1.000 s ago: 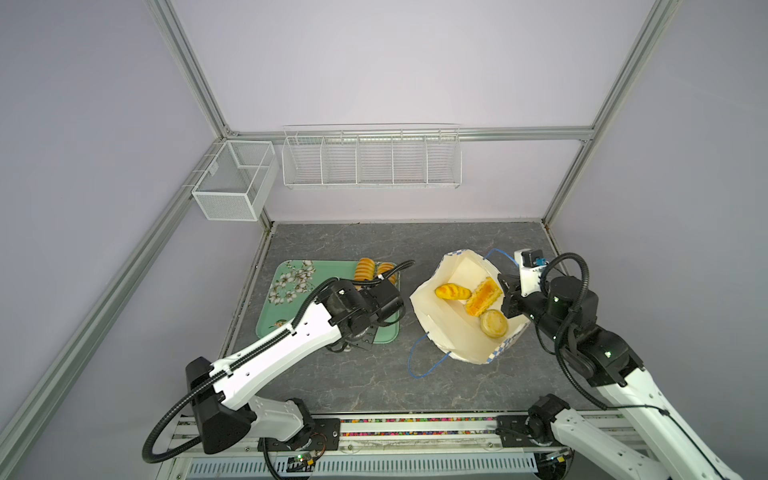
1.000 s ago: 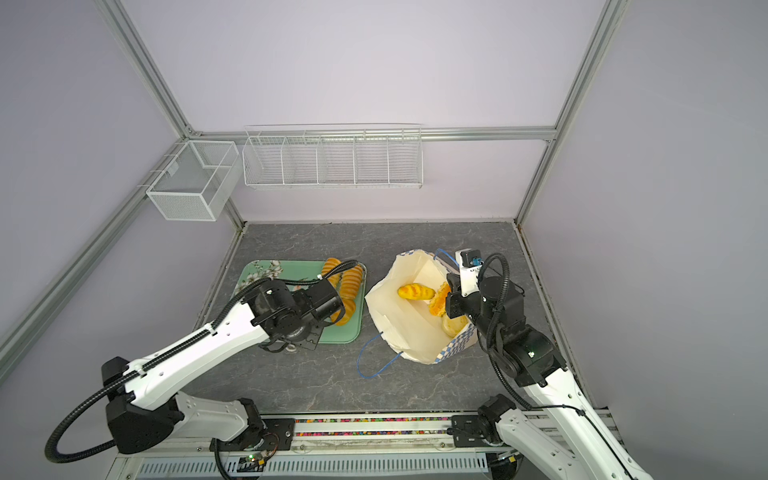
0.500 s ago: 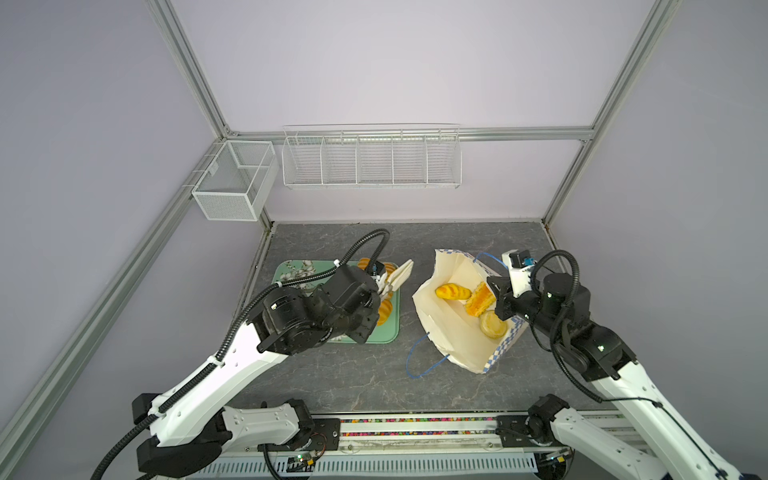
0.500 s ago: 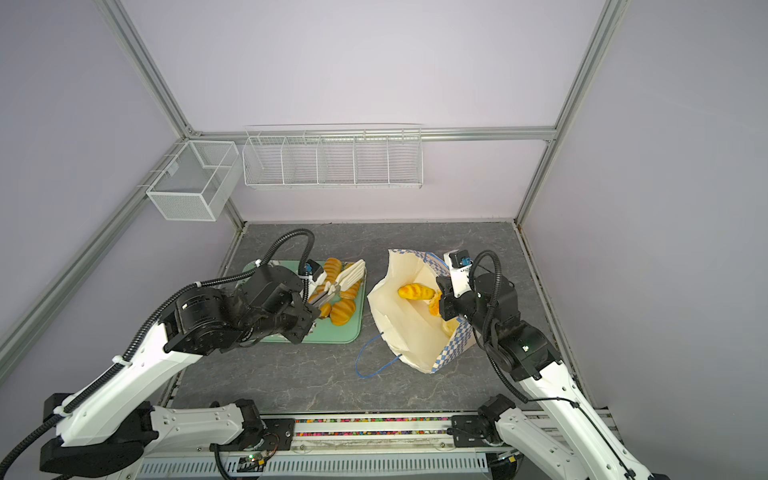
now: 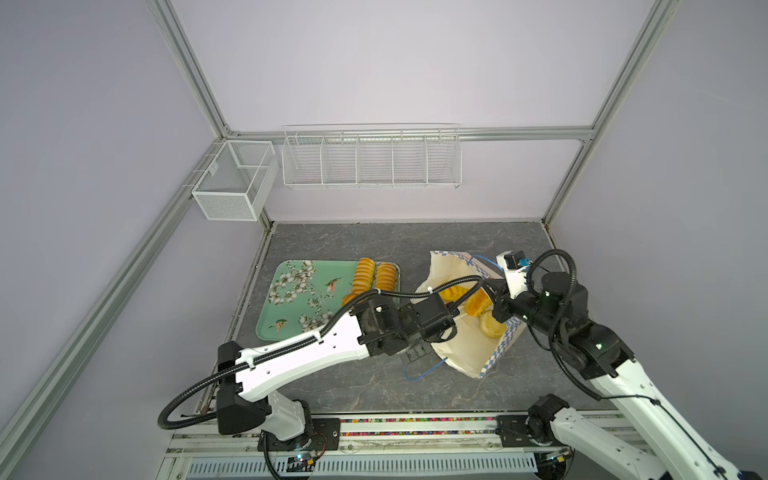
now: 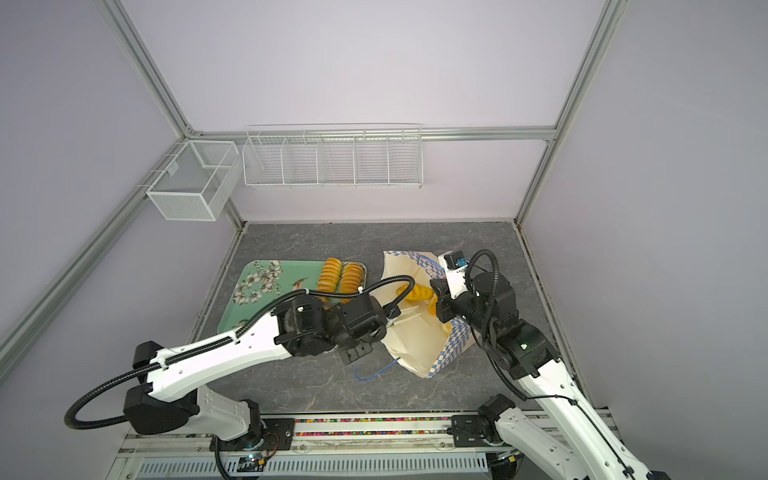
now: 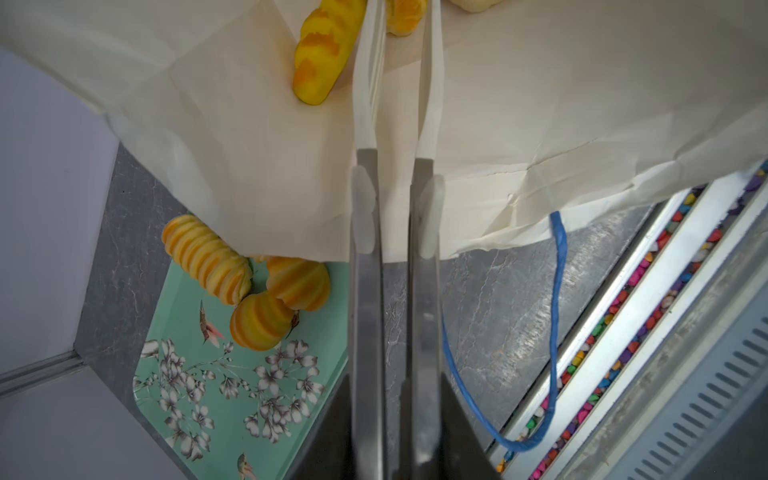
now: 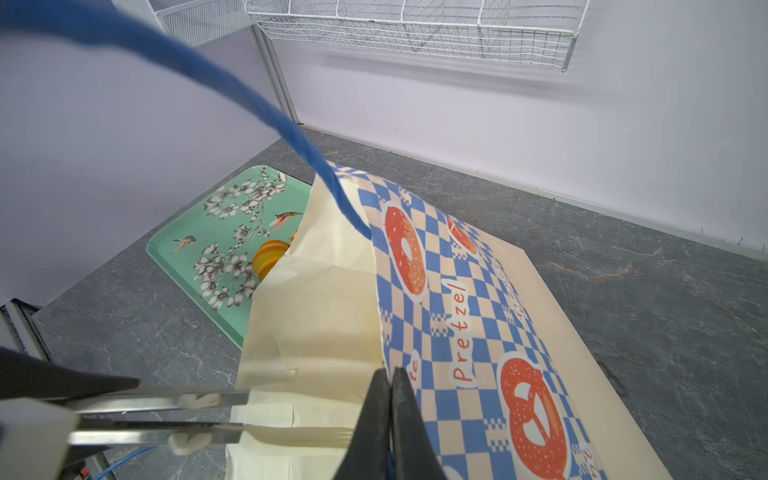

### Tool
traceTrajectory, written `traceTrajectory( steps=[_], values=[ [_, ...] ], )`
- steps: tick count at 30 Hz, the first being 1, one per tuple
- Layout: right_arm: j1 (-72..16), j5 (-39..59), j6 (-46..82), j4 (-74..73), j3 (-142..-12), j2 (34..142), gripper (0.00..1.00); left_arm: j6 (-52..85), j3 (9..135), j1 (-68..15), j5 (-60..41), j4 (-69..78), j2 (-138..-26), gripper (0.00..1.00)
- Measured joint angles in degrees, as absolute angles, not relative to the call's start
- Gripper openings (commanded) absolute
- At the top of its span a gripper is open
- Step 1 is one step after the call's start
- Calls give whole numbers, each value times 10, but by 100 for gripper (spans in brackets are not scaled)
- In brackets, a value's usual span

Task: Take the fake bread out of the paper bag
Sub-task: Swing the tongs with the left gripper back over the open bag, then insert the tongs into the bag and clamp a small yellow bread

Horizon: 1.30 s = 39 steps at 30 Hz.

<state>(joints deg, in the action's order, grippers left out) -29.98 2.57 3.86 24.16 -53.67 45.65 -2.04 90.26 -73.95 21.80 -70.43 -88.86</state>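
- Left pincer: pale fingers slightly parted, gripping nothing, reaching into the mouth of the cream paper bag with blue-and-white checkered band, just beside a glossy yellow-orange toy loaf.
- Right pincer: clenched on the bag's rim.
- Bag lies tilted on the grey marbled tabletop, with more toy bread inside.
- Ribbed orange toy loaves and a round striped toy bun sit on the mint floral tray beside the bag.
- Blue cord handle trails on the tabletop.

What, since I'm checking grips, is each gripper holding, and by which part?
Right gripper pinches the paper bag by its rim; left gripper, inside it, holds nothing.
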Motion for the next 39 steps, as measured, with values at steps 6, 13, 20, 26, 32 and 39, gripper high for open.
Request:
traceTrajectory(
  steps=[6,13,20,26,32,39],
  values=[
    [-300,42,38,242,-537,452,7,-57,936,-740,293,-698,-971,31],
    [-299,46,38,242,-536,448,7,-106,938,-739,375,-679,-1015,33],
    [-297,46,38,242,-536,448,7,-128,940,-726,401,-663,-1023,35],
    [-297,46,38,242,-536,448,7,-137,940,-720,400,-659,-1025,36],
    [-297,46,38,242,-536,445,7,-140,940,-711,394,-650,-1032,37],
    [-296,45,34,243,-536,444,7,-149,934,-694,384,-641,-1048,37]
  ],
)
